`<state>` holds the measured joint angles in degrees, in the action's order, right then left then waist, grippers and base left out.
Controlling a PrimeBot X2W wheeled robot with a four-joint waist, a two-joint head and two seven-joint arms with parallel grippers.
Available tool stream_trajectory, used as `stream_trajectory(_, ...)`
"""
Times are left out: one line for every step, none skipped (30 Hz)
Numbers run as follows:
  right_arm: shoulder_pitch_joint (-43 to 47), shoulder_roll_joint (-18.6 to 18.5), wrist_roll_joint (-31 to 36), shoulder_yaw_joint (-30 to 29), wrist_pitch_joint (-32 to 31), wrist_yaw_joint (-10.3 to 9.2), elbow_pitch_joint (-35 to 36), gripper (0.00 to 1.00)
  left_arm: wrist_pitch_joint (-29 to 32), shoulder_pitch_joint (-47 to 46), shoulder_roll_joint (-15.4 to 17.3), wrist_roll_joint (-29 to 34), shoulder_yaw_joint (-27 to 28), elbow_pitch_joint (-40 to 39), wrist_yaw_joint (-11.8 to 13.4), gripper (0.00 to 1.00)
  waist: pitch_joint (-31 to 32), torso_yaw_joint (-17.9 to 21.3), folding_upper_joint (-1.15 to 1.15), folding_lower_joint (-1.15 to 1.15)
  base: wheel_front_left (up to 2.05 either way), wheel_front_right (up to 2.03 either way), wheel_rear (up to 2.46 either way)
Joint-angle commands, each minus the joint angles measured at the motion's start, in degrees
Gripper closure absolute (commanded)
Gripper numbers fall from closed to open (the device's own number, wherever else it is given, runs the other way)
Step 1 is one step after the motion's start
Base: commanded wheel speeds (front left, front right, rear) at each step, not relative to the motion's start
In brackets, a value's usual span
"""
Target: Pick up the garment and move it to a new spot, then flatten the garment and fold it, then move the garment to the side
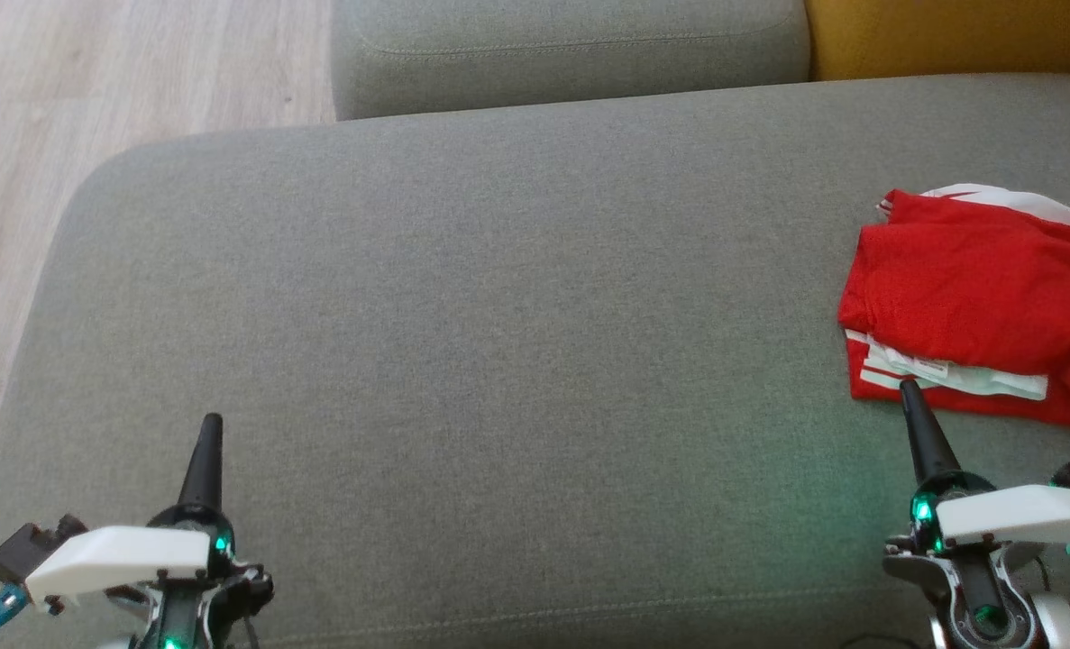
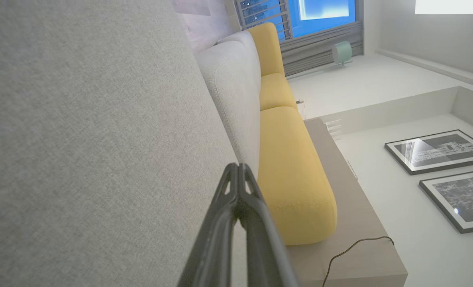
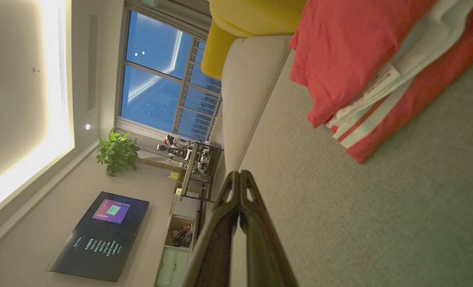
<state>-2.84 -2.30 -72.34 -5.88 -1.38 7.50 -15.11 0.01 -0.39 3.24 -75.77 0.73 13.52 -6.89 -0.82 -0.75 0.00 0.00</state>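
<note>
Garment (image 1: 976, 297): folded red-and-white fabric.

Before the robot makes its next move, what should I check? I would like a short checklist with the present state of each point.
1. Garment folded: ok, the red garment lies as a folded stack.
2. Garment at the side: ok, it rests on the right part of the grey cushion.
3. Left fingers shut and empty: ok.
4. Right fingers shut and empty: ok.
5. Right fingers clear of the garment: cannot tell; in the head view their tip meets its near edge.
6. Whole garment on the cushion: cannot tell; the head view cuts its right side.
</note>
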Motion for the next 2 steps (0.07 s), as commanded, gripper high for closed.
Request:
stream_trajectory(-2.89,-0.72,-2.13,0.6,-0.59,-0.01,1.72,1.0,0.62,-3.42,0.96,-1.86,1.85,-1.33,-0.4,1.0,0.04,0.05,0.0,0.0,0.0,0.0,0.0)
stream_trajectory(-2.89,-0.72,-2.13,0.6,-0.59,-0.01,1.72,1.0,0.62,-3.42,0.96,-1.86,1.85,-1.33,-0.4,1.0,0.04,0.05,0.0,0.0,0.0,0.0,0.0)
